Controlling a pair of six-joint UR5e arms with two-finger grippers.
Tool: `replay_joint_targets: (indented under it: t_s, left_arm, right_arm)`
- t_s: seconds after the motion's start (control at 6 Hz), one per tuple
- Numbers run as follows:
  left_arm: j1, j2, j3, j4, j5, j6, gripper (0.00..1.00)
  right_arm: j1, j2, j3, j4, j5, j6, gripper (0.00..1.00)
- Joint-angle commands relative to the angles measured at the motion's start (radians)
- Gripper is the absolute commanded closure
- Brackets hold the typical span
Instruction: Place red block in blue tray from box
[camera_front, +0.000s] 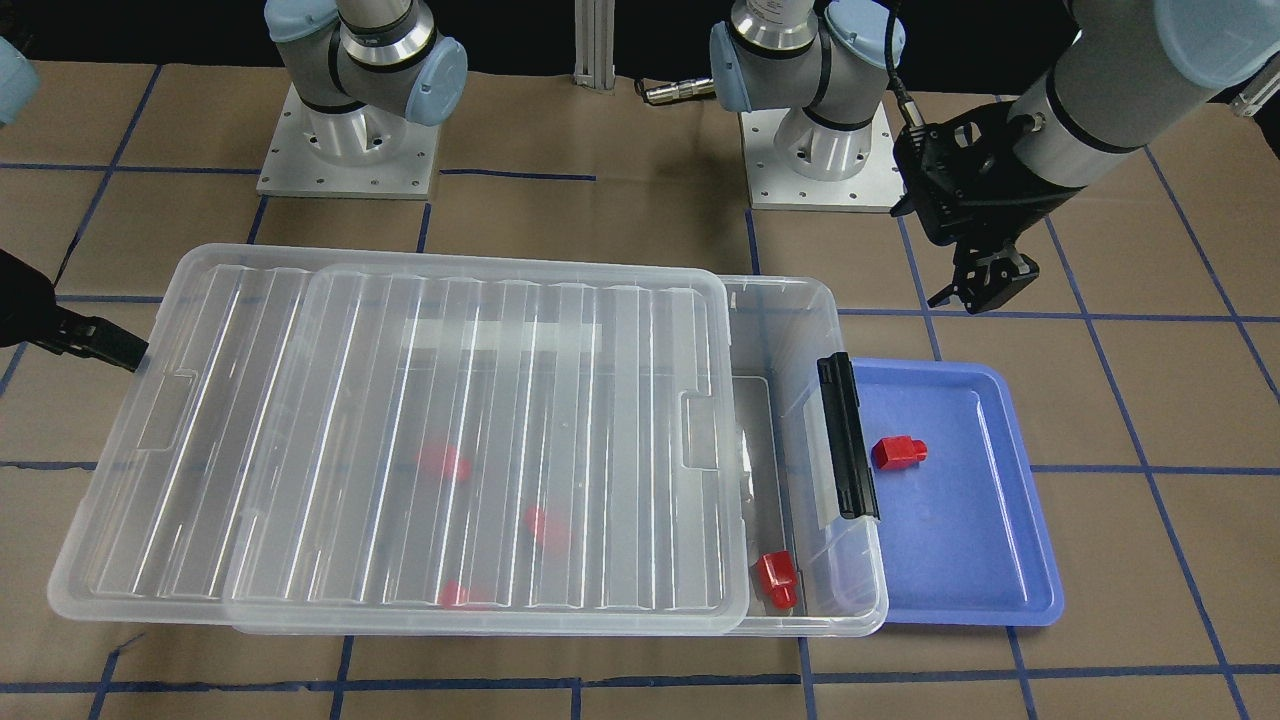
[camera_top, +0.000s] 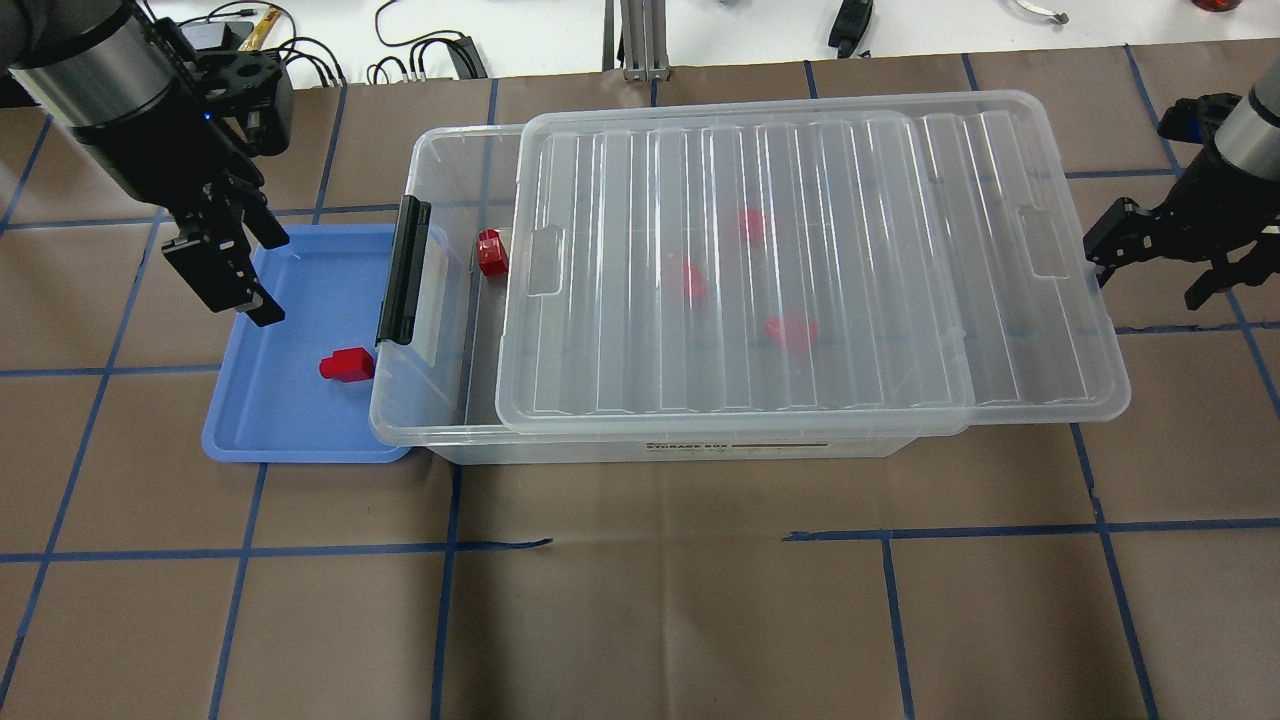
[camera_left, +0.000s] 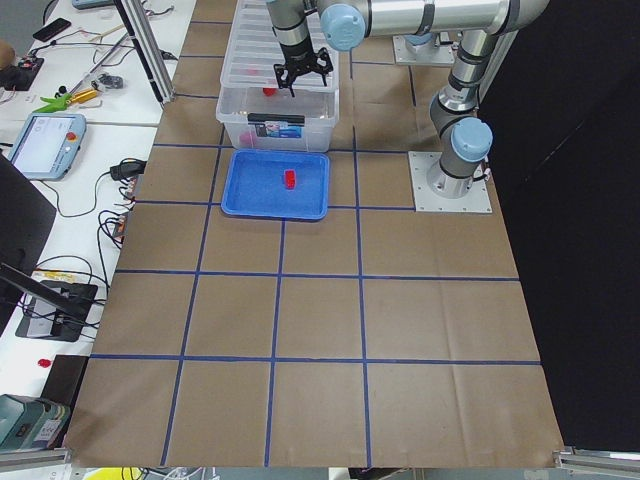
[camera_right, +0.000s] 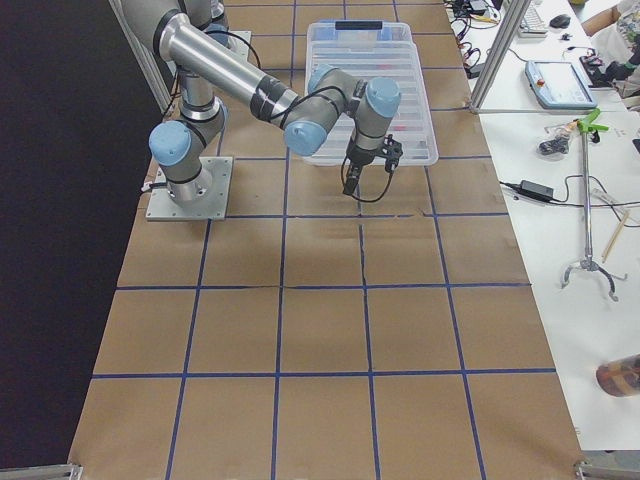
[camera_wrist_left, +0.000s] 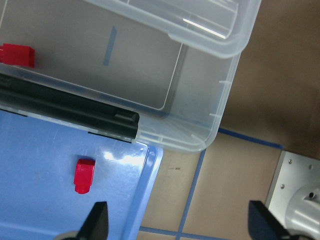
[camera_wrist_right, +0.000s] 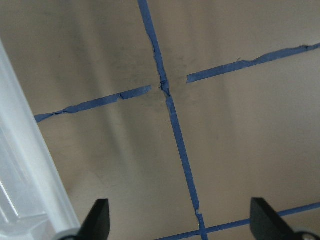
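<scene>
One red block (camera_top: 346, 365) lies in the blue tray (camera_top: 290, 420), also seen in the left wrist view (camera_wrist_left: 84, 175). My left gripper (camera_top: 278, 280) hangs open and empty above the tray's far left corner, apart from the block. The clear box (camera_top: 440, 180) lies next to the tray, latch bar (camera_top: 400, 270) toward it. Its lid (camera_top: 780, 270) is slid toward my right, leaving a gap at the latch end. A second red block (camera_top: 491, 252) lies in that gap. Several more show blurred under the lid. My right gripper (camera_top: 1145, 285) is open and empty beside the lid's right end.
The brown paper table (camera_top: 640, 600) carries a blue tape grid. The two arm bases (camera_front: 815, 150) stand behind the box in the front-facing view. Cables and tools lie on the white bench (camera_top: 500, 30) beyond the table's far edge.
</scene>
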Motion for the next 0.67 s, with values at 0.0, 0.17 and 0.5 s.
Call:
replay_joint_targets:
  t_s: [0.0, 0.17, 0.5]
  left_arm:
    - [-0.060, 0.009, 0.008, 0.011, -0.003, -0.276, 0.02]
    - [-0.080, 0.019, 0.008, 0.057, -0.003, -0.521, 0.02]
    - [-0.100, 0.029, 0.007, 0.099, -0.003, -0.885, 0.02]
  right_arm:
    - [0.053, -0.025, 0.028, -0.006, 0.017, 0.067, 0.00]
    - [0.068, -0.025, 0.028, -0.007, 0.019, 0.069, 0.00]
    - [0.081, -0.025, 0.028, -0.007, 0.020, 0.101, 0.00]
